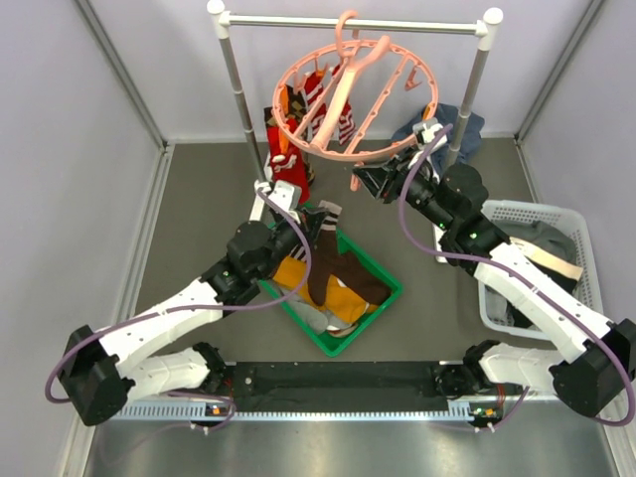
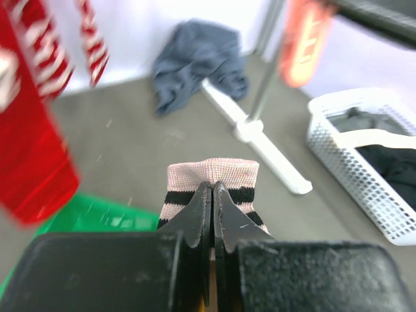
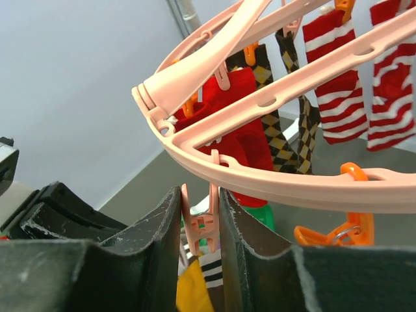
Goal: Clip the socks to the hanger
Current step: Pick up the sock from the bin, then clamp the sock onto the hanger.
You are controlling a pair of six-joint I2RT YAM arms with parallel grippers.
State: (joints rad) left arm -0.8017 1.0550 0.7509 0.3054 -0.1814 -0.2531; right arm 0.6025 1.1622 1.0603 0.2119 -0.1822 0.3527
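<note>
Left wrist view puts the sock I am carrying front and centre: a pink-cuffed striped sock (image 2: 211, 174) with black bands, its cuff standing up above the left gripper (image 2: 212, 195), whose jaws are pressed together on the fabric. From the top camera, that sock sits above the far corner of the green tray (image 1: 386, 296), below and just short of the hanger (image 1: 341, 94), which hangs by its hook from the silver rail (image 1: 358, 22).

On the right wrist camera, the right gripper (image 3: 200, 195) is closed around a pale pink clip (image 3: 199, 231) dangling from the hanger's near rim. I cannot tell whether the clip's mouth is squeezed open.

I judge the task to be partly done. A red sock (image 3: 240, 123), a brown argyle sock (image 3: 286, 130) and red-and-white striped socks (image 3: 390, 84) already hang from clips on the far side. Left to do: the striped sock in hand, then a dark brown sock (image 1: 333, 273), a mustard orange sock (image 1: 293, 273) and a grey-and-white one (image 1: 318, 318) lying in the tray.

A blue-grey cloth (image 1: 467, 129) lies by the rail's foot, and a white basket (image 1: 556, 214) stands to the right.

I can read no brand or lettering. White marks on the nearest red sock are too blurred.
</note>
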